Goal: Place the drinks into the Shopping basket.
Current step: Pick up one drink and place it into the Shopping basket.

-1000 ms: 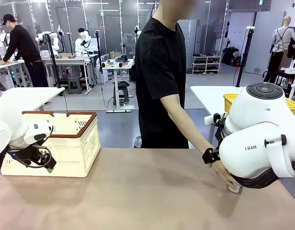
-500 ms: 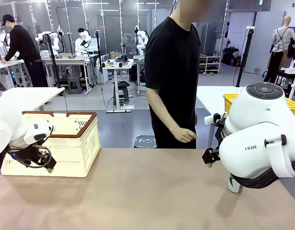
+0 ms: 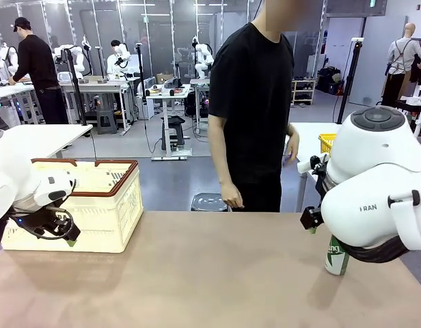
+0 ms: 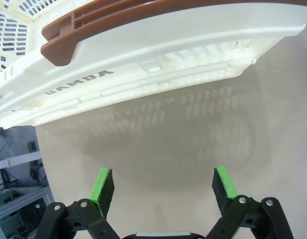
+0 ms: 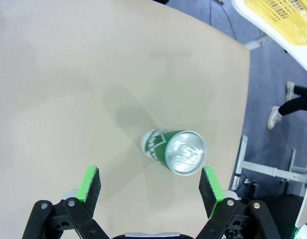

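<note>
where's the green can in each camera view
front view: green can upright at the right, on the table, under the right arm.
right wrist view: green can right of centre, seen from above.
left wrist view: faces the Shopping basket instead.
shared landmark: the tan table top.

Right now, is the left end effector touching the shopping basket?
Apart. The left wrist view shows a stretch of bare table between the open left end effector and the Shopping basket wall.
</note>
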`<state>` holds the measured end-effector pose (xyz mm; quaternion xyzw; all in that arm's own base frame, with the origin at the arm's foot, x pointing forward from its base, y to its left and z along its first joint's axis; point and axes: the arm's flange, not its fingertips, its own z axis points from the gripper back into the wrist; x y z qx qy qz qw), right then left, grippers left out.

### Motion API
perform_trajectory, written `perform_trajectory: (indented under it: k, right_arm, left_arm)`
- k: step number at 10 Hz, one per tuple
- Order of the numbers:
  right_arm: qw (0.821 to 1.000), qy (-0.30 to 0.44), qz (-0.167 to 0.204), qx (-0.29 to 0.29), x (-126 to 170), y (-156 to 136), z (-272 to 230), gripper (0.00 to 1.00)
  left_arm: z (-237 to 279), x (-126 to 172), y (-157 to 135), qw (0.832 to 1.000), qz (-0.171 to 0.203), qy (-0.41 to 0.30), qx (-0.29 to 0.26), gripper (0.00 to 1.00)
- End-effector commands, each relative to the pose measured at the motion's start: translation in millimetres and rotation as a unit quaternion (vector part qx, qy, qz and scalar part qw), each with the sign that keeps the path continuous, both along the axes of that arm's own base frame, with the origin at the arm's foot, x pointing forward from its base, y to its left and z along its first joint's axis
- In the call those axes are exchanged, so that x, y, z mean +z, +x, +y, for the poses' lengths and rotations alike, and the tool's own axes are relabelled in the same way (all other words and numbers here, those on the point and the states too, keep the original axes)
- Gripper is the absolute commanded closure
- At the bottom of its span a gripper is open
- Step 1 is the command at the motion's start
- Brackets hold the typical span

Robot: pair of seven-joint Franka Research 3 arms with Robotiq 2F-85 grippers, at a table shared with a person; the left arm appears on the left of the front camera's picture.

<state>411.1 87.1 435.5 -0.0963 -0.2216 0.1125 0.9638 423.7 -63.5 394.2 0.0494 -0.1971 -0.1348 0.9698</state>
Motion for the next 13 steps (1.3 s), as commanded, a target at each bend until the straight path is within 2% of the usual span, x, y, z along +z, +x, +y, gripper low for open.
perform_trajectory:
  k: [1,3,8,13]
  right_arm:
    - [1.0,-0.005,0.018,-0.019,6.7,9.2,-18.5,0.0]
    - [0.999,0.015,0.037,-0.018,10.8,16.5,-38.7,0.0]
    - [0.997,0.061,0.049,0.0,12.1,28.5,-57.7,0.0]
    - [0.994,0.072,0.083,-0.014,-9.1,44.2,-66.7,0.0]
  left_arm:
    - [0.5,1.7,-0.9,1.0,0.001,0.001,0.001,0.0]
    - [0.5,1.7,-0.9,1.0,0.001,0.001,0.001,0.0]
    - [0.5,1.7,-0.9,1.0,0.001,0.001,0.001,0.0]
    - [0.5,1.7,-0.9,1.0,0.001,0.001,0.001,0.0]
